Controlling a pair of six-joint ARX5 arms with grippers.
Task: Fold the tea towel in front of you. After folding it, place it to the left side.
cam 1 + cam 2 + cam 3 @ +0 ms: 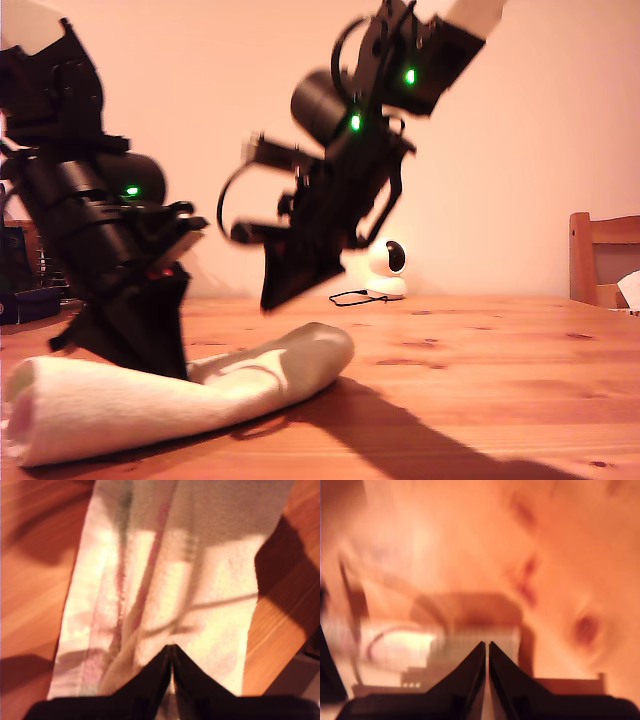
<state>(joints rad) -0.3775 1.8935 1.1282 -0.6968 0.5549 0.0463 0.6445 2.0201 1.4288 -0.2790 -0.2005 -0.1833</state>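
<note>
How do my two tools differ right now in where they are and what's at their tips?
My first tool is down at the tea towel, tip on the cloth, at the exterior view's left. My second tool hangs in the air above the table, clear of the towel, nearer the exterior view's middle; its wrist view shows mostly blurred wood. Both have jaws closed together, and neither visibly holds cloth.

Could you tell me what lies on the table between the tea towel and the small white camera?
In the exterior view, only bare wooden table separates the tea towel from the white camera; the camera's dark cable lies beside it.
</note>
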